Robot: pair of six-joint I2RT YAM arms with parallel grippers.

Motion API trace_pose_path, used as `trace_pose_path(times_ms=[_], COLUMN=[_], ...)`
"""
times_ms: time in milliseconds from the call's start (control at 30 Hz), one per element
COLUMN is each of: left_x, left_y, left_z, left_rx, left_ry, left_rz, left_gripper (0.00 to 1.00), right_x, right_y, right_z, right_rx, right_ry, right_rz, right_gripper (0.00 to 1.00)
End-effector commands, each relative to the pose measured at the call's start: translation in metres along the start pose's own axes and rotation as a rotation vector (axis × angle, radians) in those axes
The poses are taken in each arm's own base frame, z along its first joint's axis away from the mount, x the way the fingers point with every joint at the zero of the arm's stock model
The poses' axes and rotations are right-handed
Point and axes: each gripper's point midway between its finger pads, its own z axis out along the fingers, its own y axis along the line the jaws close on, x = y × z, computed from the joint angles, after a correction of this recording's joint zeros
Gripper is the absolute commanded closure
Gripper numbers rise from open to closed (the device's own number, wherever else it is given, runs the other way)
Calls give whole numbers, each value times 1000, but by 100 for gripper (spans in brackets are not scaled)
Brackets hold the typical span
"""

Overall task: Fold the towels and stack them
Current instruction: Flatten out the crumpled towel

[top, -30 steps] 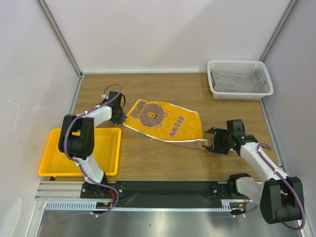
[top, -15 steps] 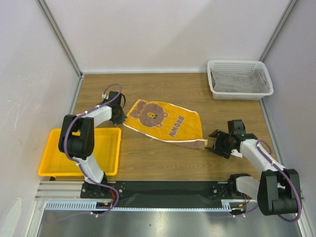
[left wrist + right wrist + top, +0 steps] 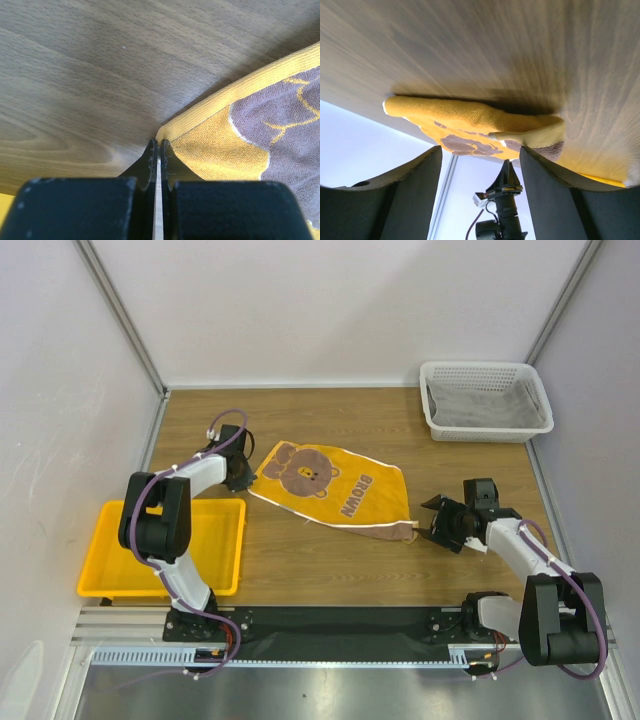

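Your towel [image 3: 335, 488] lies spread on the surface [image 3: 300, 560]. Your left fingers [image 3: 150, 162] are clenched at its left corner, probably to hold it there. Your right fingers [image 3: 410, 190] are released, facing the near right corner, ready to take it for folding.

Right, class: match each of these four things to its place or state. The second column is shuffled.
Column one
1. bear towel
2. white mesh basket
3. yellow tray
4. right gripper

Column two
a. fingers open, just beside the towel's near right corner
b. far right corner of the table
c. spread out in the middle
d. near left edge

Pairs: 1-c, 2-b, 3-d, 4-a
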Motion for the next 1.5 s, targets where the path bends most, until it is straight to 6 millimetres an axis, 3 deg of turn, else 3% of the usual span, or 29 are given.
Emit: trace_pose_path(times_ms=[0, 233, 500, 700, 833, 900, 1167, 1467], left_x=[-11, -10, -12, -13, -14, -13, -12, -10], left_y=[6, 7, 9, 10, 10, 10, 11, 12], left_z=[-3, -2, -5, -5, -5, -4, -3, -2], left_rx=[-22, -24, -32, -36, -39, -41, -43, -42], left_ry=[-44, -45, -57, -62, -63, -61, -62, -58], left_rz=[14, 11, 9, 9, 7, 8, 2, -6], left_gripper=[100, 100, 100, 100, 100, 100, 100, 100], right_x=[18, 16, 13, 12, 14, 10, -3, -1], right_y=[21, 14, 10, -6, -13, -22, -51, -47], right_z=[-13, 3, 19, 25, 21, 19, 10, 19], right_rx=[-42, 24, 88, 177, 230, 285, 417, 421], right_ry=[61, 58, 47, 47, 54, 33, -1, 11], right_rz=[89, 87, 67, 39, -76, -115, -220, -264], right_gripper=[30, 27, 17, 8, 12, 20, 21, 35])
